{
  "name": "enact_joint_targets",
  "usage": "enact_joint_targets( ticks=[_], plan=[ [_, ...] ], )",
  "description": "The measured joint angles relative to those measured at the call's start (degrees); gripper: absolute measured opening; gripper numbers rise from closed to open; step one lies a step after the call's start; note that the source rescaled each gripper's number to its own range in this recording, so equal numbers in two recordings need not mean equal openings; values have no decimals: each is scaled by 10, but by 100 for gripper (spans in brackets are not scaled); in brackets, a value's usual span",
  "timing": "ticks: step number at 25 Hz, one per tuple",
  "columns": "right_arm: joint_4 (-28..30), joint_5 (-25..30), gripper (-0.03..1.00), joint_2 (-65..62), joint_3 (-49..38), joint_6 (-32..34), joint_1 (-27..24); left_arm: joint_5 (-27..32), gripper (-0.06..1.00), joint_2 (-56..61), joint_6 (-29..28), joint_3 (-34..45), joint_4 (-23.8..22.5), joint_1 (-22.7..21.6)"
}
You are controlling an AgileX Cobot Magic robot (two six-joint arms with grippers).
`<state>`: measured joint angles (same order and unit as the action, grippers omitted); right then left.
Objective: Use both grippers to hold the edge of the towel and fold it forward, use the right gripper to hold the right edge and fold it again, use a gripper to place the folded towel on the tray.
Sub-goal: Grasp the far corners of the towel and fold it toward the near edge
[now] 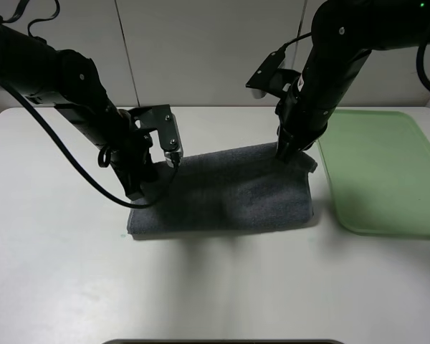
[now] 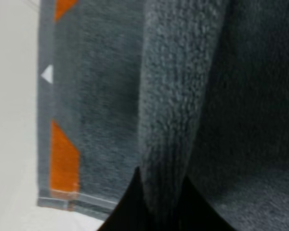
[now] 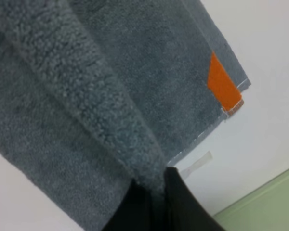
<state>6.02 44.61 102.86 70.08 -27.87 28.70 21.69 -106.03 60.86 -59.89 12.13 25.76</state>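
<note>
Fingers of my left gripper are clamped on a ridge of the towel at its 9 o'clock side. My right gripper pinches the cloth at 1 o'clock. I see the towel doubled over mid-desk, with the tray at its 3 o'clock.

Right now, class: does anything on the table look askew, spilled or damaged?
Nothing spilled or damaged. The towel lies doubled over, its edge pinched by the left gripper and right gripper; only its far right corner juts out toward the tray.
</note>
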Motion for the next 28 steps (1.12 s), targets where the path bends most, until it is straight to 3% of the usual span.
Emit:
enact_joint_targets(
  ticks=[7,23,25,28],
  plan=[
    [19,-33,0,17,0,0,0,-29,0,0,-1,0,-1,-13],
    [32,-42,0,31,1,1,0,-66,2,0,-1,0,-2,-13],
    [37,-49,12,31,1,1,0,-77,12,0,-1,0,-5,-13],
    [54,-67,69,30,1,8,-2,-102,54,0,-1,0,-9,-13]
  ],
)
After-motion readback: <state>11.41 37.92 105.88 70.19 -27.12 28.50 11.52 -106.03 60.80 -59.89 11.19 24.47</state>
